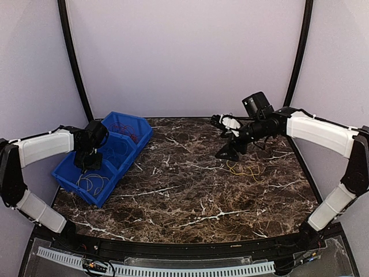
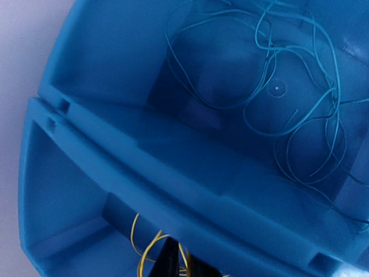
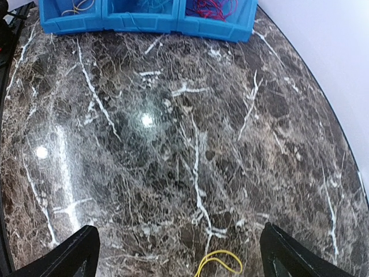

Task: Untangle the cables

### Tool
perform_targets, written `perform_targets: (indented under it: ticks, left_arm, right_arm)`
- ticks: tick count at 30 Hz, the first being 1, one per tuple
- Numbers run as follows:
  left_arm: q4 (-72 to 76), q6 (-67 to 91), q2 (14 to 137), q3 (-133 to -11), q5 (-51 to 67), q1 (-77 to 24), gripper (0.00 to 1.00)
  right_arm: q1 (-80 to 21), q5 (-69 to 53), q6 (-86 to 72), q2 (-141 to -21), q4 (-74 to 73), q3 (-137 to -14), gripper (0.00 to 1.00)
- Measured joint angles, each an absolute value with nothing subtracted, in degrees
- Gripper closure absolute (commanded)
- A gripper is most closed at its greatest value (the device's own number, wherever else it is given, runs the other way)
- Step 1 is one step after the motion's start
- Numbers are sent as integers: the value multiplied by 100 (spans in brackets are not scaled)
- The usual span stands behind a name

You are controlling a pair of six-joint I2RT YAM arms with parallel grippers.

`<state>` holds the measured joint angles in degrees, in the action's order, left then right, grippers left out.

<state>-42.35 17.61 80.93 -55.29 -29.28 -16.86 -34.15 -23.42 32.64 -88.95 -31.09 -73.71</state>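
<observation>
- The dark marble table (image 1: pixel 190 196) fills the top view.
- The two white-and-black arms reach in from its sides: the left arm (image 1: pixel 46 147) from nine o'clock, the right arm (image 1: pixel 317 133) from three o'clock.
- A blue bin (image 1: pixel 69 176) with three compartments lies at about nine to ten o'clock on the table, set at a slant.
- The right gripper (image 3: pixel 180 257) hangs at about two o'clock above the table, its fingers (image 3: pixel 81 254) spread wide with nothing held between them.
- The left gripper (image 1: pixel 87 164) hangs over the bin, by the wall between the near and middle compartments. Two dark fingertips show in its wrist view, slightly apart.
- The red cables (image 1: pixel 124 128) lie in the far compartment.
- The blue cables (image 2: pixel 288 86) loop in the middle one.
- The yellow cables (image 2: pixel 147 248) lie in the near one, right beside the left fingertips.
- A loose yellow cable (image 1: pixel 245 170) lies on the marble at about three o'clock, at four o'clock from the right gripper. In the right wrist view it sits at the six o'clock edge, between the spread fingers.
</observation>
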Motion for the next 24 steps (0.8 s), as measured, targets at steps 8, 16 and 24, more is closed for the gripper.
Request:
perform_targets:
  ticks: [8, 16, 24]
  left_arm:
    - [-4864, 2016, 8602, -5972, -2808, -1605, 43]
    - [-5483, 1968, 8230, -6954, -2698, -1601, 45]
    - [-5081, 1398, 7710, -7524, -1798, -2482, 48]
  right_arm:
    - [-2829, -2353, 3242, -8650, -3347, -6672, 1]
    - [-2038, -2097, 3092, -8672, -3240, -6598, 1]
    - [-1354, -1643, 3009, -9144, -2967, -6525, 27]
